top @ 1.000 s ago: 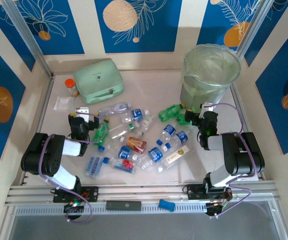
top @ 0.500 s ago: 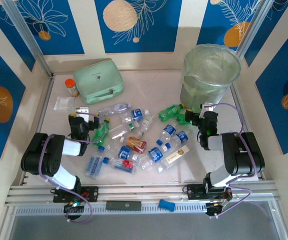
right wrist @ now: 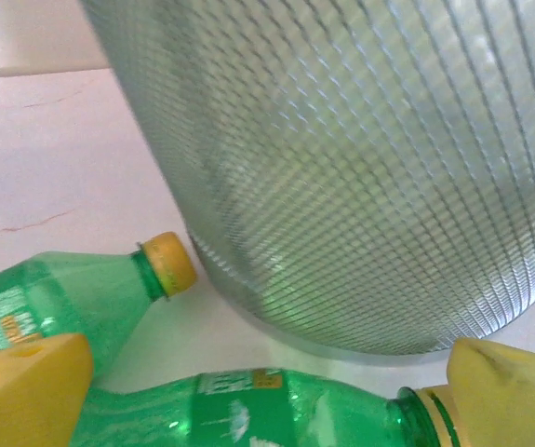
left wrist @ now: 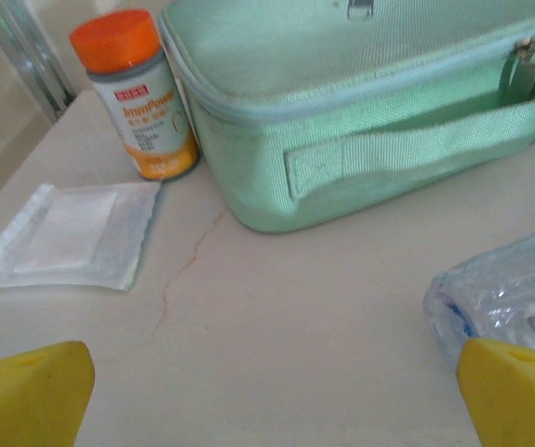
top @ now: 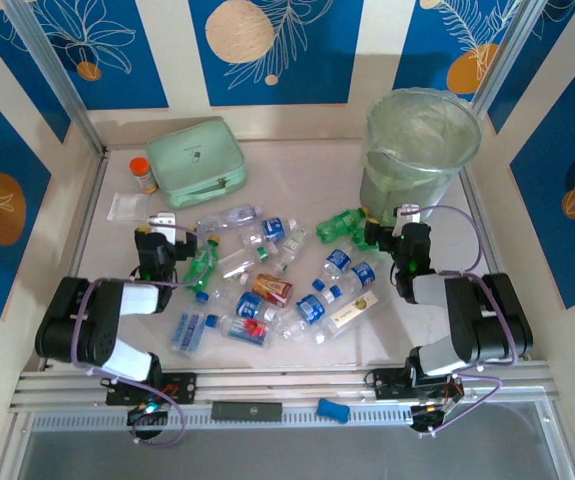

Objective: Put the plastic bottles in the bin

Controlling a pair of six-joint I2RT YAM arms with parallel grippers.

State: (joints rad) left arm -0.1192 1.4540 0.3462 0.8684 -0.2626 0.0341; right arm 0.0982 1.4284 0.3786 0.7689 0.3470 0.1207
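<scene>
Jaws: both pairs stood apart, empty | change: your right jaws edged closer over the green bottles (right wrist: 239, 410) lying just beside the bin (right wrist: 388, 168) on the worktop (top: 307, 170) | meaning: a first pick looked close.

two green bottles (right wrist: 239, 410) lie beside the bin (right wrist: 369, 158), one between the spread end effector (right wrist: 267, 396) fingers (right wrist: 25, 391).
</scene>
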